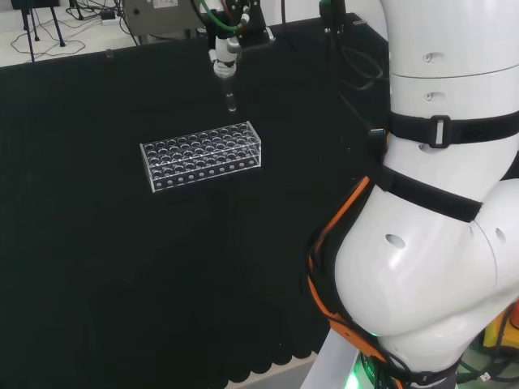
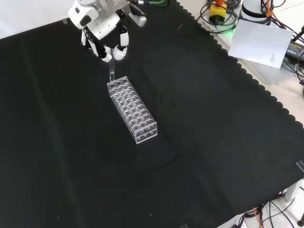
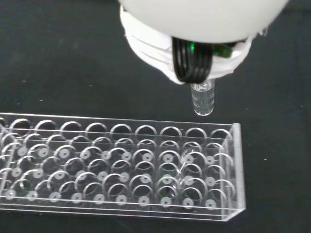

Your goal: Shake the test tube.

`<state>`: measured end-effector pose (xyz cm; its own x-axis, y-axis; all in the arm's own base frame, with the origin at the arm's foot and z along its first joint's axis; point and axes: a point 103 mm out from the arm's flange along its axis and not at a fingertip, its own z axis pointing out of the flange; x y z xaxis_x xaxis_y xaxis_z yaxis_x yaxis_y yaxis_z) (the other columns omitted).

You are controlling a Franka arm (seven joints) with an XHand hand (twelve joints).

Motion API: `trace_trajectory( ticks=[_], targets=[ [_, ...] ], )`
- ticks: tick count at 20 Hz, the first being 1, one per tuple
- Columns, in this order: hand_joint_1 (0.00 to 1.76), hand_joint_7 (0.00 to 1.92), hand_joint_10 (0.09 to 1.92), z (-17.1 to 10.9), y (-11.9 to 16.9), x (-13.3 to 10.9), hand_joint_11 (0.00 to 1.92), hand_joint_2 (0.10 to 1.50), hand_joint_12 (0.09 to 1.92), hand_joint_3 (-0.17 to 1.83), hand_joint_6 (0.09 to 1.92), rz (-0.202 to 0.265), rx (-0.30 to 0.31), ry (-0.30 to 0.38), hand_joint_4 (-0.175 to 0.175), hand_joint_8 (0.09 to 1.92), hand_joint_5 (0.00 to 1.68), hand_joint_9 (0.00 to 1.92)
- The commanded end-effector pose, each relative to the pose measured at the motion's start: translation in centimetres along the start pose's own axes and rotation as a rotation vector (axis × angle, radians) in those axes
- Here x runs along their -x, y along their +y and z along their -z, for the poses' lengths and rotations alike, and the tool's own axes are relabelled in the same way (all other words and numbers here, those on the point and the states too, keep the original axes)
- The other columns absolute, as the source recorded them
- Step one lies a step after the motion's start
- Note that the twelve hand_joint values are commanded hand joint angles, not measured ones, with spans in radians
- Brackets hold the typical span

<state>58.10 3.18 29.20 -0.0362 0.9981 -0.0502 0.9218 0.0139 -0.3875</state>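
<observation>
Room: bare black cloth all round rack
Tube: upright, long axis vertical, mouth end in hand, 12 o'clock of rack
Hand: fingers pinching tube

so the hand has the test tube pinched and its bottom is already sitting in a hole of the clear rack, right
Not quite. The hand does pinch the test tube, but the tube hangs above the clear rack, clear of the holes. The wrist view shows its rounded bottom over the black cloth beyond the rack.

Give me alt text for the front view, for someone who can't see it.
The hand, at the top of the view, holds a clear test tube upright just above the far end of an empty clear rack, which lies on the black cloth.
</observation>
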Motion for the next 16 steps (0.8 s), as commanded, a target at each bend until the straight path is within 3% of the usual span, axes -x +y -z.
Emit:
trace_trajectory(
  ticks=[1,11,16],
  targets=[
    [1.44,1.43,0.10,0.0,-0.1,0.5,0.81,0.56,1.21,0.73,0.51,-0.003,0.000,0.012,-0.175,0.69,1.35,1.48],
    [1.44,1.43,0.10,-0.6,0.7,-4.1,0.81,0.55,1.21,0.74,0.51,0.067,-0.012,0.037,-0.175,0.69,1.35,1.48],
    [1.44,1.43,0.09,-0.6,0.9,-5.1,0.81,0.55,1.21,0.74,0.51,0.095,-0.010,0.047,-0.175,0.69,1.35,1.48]
  ],
)
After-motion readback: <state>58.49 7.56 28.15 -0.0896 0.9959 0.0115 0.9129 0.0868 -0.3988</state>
